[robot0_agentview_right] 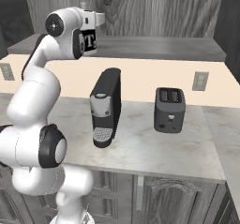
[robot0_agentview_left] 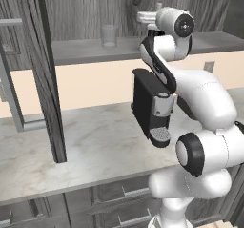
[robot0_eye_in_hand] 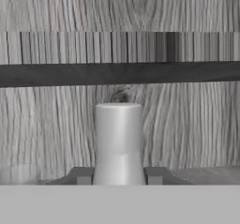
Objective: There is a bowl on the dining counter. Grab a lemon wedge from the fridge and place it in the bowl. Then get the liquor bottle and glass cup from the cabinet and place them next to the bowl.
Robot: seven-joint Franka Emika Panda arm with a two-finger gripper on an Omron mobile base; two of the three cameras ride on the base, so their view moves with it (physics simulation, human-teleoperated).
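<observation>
Two small appliances sit nearest on the pale marbled counter [robot0_agentview_right: 154, 148], a black coffee machine [robot0_agentview_right: 105, 107] and a dark toaster [robot0_agentview_right: 169, 109], before a cream wall with sockets. Above, inside the wood-grain cabinet [robot0_agentview_left: 71, 50], the gripper [robot0_eye_in_hand: 118, 175] pinches the liquor bottle [robot0_agentview_right: 89, 39], whose black label shows a white "T". Farther along the shelf stands the glass cup [robot0_agentview_left: 109, 35].

Glass cup [robot0_agentview_left: 109, 35] on cabinet [robot0_agentview_left: 86, 50] shelf
</observation>
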